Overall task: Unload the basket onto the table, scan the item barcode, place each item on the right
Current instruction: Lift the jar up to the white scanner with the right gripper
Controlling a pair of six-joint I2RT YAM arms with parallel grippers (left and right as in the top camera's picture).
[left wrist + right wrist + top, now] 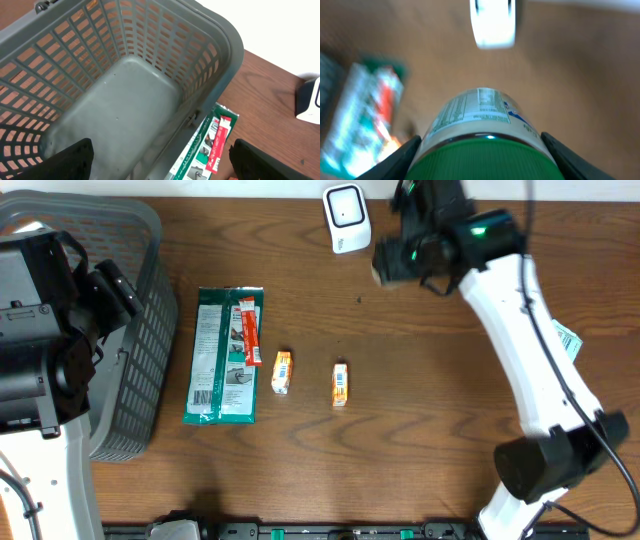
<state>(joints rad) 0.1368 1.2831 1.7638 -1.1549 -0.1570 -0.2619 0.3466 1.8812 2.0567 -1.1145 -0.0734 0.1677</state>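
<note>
Right gripper point(482, 162) is clamping a green-lidded jar point(479, 116) between its fingers, holding it just short of the white scanner point(492, 22) near the table's point(420, 420) far edge, with the printed label facing up. To do this well, the wrist is probably needing a slow roll until the barcode, which I cannot make out, is squarely facing the scanner window. Bare wood is lying between jar and scanner. The green packet point(225, 355) and two small orange boxes point(282, 371) are sitting close together, and the left gripper point(162, 160) is hanging wide-jawed over the basket point(220, 45).

Blurred jar point(480, 114) label, green lid point(485, 160) cut by bottom edge, scanner point(493, 22) smeared, basket point(152, 345) cropped left
</note>
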